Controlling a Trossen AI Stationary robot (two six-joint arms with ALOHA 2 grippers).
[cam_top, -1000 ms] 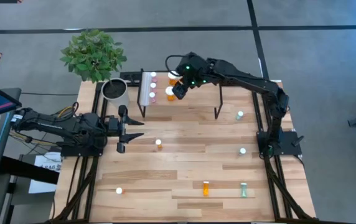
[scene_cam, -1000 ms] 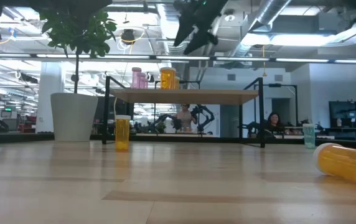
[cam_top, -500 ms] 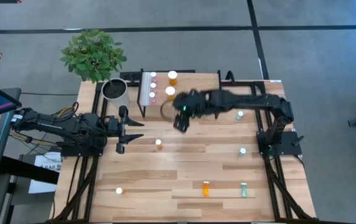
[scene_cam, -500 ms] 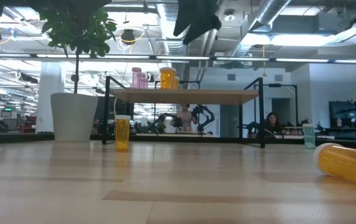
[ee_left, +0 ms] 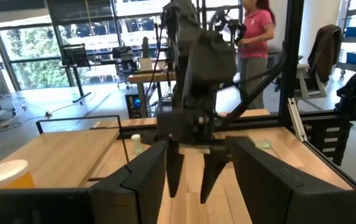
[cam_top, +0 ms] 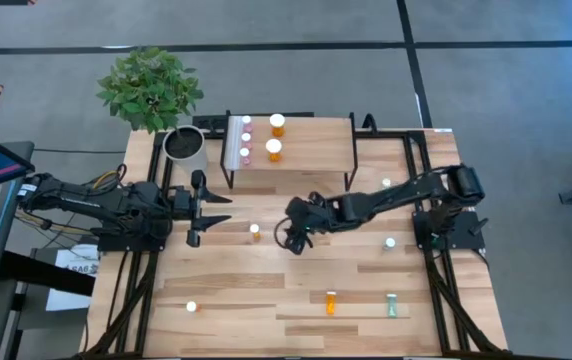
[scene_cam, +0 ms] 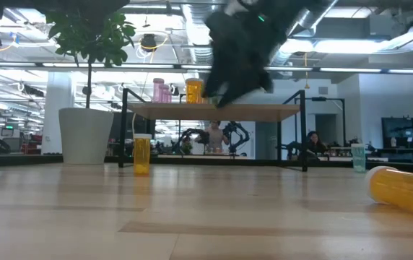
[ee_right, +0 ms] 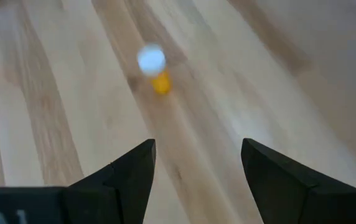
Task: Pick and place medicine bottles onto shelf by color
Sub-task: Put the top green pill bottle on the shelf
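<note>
A small orange medicine bottle (cam_top: 255,231) (ee_right: 155,70) with a white cap stands upright on the table left of centre. My right gripper (cam_top: 292,240) (ee_right: 196,149) hovers just right of it, slanting down, open and empty. The shelf (cam_top: 306,150) stands at the far middle. It carries pink bottles (cam_top: 246,138) on its left part and two larger orange bottles (cam_top: 275,137) beside them. My left gripper (cam_top: 195,210) waits at the table's left, level, open and empty.
Two green bottles (cam_top: 386,184) (cam_top: 390,242) stand near the right arm's base. An orange bottle (cam_top: 331,302) and a green one (cam_top: 392,305) lie near the front edge. A white-capped bottle (cam_top: 191,306) stands front left. A potted plant (cam_top: 184,145) stands left of the shelf.
My right gripper has swung from over the shelf's orange bottles toward the table's near edge and downward. It now hangs beside the small orange bottle at mid-table. Its fingers have stayed open and the bottles have not moved.
</note>
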